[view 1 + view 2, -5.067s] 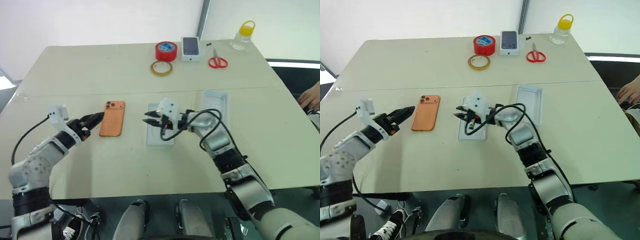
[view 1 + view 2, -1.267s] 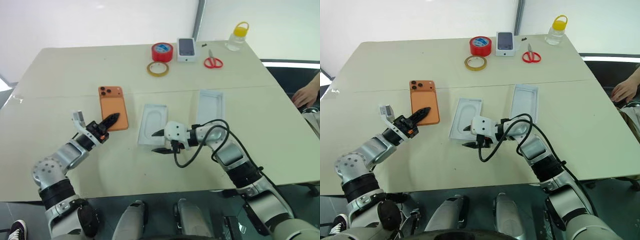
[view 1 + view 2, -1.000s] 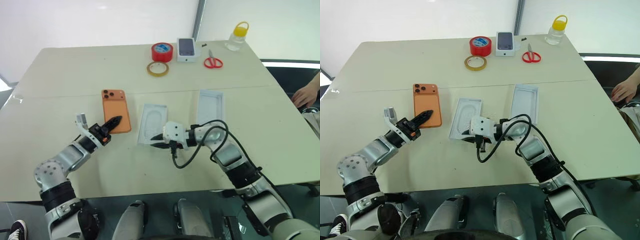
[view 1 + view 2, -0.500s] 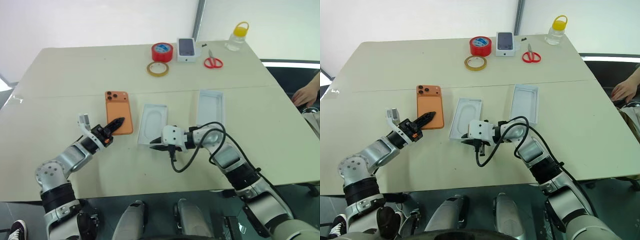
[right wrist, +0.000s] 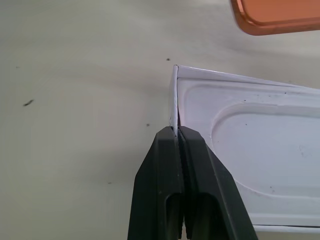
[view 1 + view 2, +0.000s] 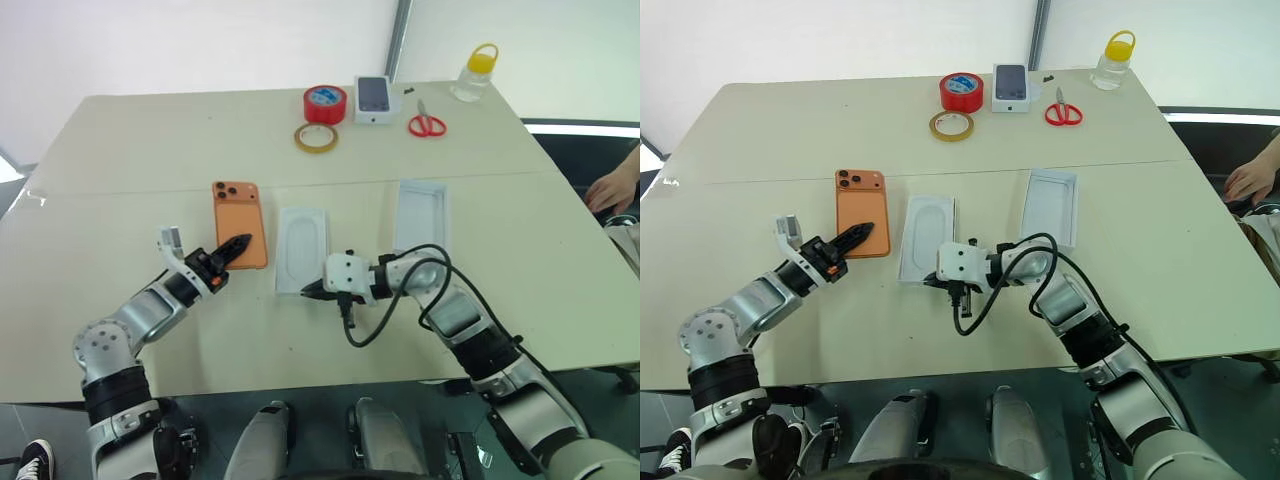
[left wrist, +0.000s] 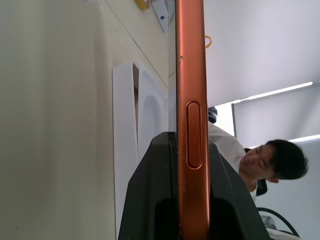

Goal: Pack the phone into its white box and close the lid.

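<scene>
Left eye view: The phone (image 6: 240, 209) is seen held back-up above the counter (image 6: 120, 150), its 3-lens cluster at the far end. The left gripper (image 6: 236, 246) is clamped on the phone's left long edge. Just beside the phone, at its 3 o'clock, the white box (image 6: 303, 236) lies open-side up, and the right gripper (image 6: 309, 292) is pinched shut on the wall at its near corner. At 3 o'clock from the box, a little apart, the lid (image 6: 423, 213) is laid with its plain inner face up. Toward 12 o'clock, along the far edge, a red tape roll (image 6: 325, 102), a tan tape ring (image 6: 315, 137), a smaller white box with a dark phone picture (image 6: 375, 98), red-handled scissors (image 6: 426, 122) and a yellow-capped bottle (image 6: 475, 72) are set. A person's hand (image 6: 612, 188) rests at the counter's 3 o'clock side.

Right eye view: The same layout is shown; phone and white box are nearly touching along their long sides.

Left wrist view: The phone's orange side rail, with 1 long button, is seen edge-on between the black fingers (image 7: 145, 200), which are closed on it. The white box is seen beyond, and a person farther off.

Right wrist view: The 2 black fingers (image 5: 160, 185) are pressed together on the thin wall at the white box's corner. The phone's rounded corner is seen past the box.
</scene>
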Controlling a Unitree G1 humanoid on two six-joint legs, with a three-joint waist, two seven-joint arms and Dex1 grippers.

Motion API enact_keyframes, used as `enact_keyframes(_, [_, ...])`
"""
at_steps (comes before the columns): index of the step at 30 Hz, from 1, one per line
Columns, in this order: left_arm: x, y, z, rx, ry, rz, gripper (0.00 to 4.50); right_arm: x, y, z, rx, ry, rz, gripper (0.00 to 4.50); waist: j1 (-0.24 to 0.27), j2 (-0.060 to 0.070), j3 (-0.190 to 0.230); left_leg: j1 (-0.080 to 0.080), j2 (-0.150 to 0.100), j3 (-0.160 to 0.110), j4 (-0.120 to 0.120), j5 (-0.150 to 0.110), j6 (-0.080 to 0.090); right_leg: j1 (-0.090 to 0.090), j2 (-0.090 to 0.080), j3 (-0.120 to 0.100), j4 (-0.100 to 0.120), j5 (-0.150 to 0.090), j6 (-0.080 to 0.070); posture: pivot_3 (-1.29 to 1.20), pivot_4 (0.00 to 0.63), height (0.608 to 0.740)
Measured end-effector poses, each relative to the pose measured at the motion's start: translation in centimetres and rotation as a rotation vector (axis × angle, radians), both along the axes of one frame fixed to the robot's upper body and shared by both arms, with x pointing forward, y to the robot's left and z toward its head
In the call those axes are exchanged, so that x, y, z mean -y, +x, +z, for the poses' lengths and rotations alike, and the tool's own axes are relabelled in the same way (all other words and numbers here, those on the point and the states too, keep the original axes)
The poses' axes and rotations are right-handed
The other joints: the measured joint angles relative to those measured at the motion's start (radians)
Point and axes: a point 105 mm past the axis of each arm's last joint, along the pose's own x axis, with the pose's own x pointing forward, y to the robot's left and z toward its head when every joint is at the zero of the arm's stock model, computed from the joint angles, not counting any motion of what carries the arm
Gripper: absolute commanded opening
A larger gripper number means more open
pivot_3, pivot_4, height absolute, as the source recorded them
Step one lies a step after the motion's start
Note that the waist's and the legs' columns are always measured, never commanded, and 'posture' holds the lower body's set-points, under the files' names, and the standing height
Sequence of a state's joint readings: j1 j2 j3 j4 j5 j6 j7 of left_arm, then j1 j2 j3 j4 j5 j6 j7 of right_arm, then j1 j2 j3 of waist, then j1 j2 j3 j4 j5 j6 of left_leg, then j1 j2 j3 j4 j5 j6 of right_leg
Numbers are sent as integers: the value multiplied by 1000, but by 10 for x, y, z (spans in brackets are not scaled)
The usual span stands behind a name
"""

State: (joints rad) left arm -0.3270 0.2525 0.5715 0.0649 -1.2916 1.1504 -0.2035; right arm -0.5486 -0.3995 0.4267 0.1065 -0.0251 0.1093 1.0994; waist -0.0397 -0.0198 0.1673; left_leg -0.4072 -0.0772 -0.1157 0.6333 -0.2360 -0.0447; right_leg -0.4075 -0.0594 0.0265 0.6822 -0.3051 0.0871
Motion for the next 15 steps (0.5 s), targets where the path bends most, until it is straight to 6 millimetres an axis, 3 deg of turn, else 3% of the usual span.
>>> enact_keyframes(15, [7, -1, 0, -4, -5, -29, 0, 12, -12, 0, 3, -34, 9, 21, -1, 0, 0, 0, 0, 0, 0, 0, 0, 0, 0, 0, 0, 0, 0, 0, 150, 740])
